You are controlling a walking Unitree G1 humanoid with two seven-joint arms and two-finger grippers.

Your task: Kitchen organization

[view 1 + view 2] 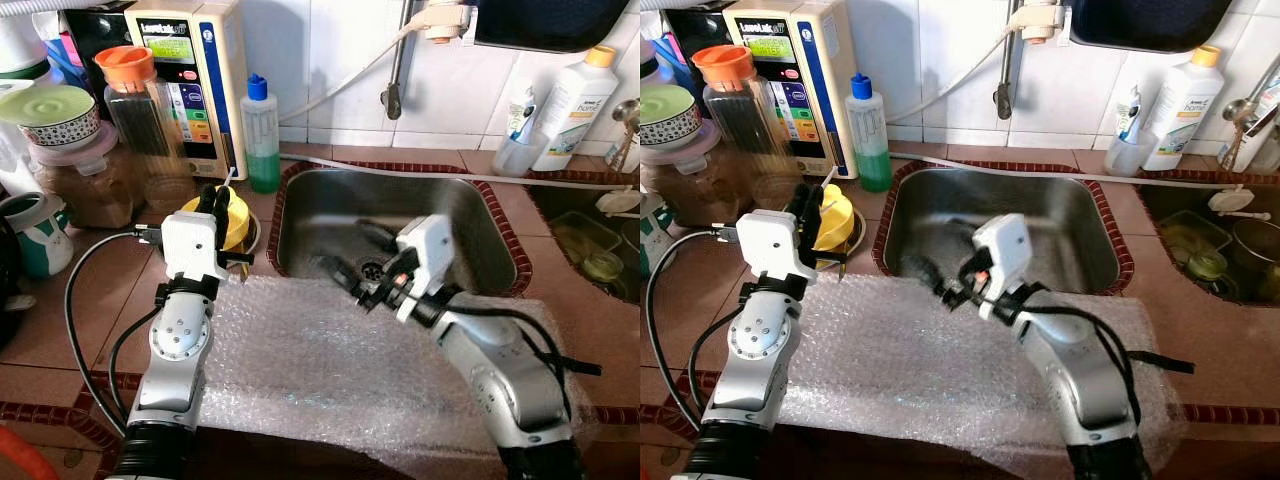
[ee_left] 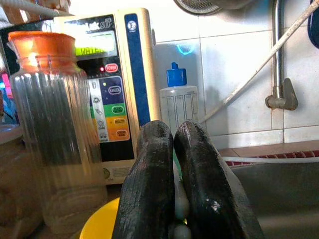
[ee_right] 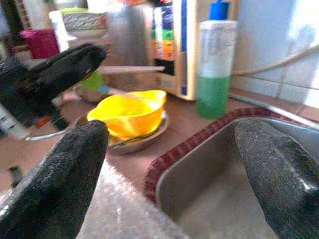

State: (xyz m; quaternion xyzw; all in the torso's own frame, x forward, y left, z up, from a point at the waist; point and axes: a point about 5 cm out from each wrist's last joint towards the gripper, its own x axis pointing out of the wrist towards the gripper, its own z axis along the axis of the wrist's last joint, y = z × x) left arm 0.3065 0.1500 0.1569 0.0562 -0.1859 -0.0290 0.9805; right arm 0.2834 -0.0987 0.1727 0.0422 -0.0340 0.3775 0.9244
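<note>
Left claw (image 1: 213, 200) pressed together above yellow bowl (image 1: 236, 222) on bench (image 1: 90, 300), beside green bottle (image 1: 262, 135). Right claw (image 1: 350, 262) spread apart over steel sink (image 1: 470, 225), bubble wrap (image 1: 320, 360) beneath.

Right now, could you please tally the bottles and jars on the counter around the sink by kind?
Blue-capped bottle of green liquid: 1
White bottle with orange cap: 1
Clear ribbed jar with orange lid: 1
Jar with pink lid and brown contents: 1
Total: 4
</note>
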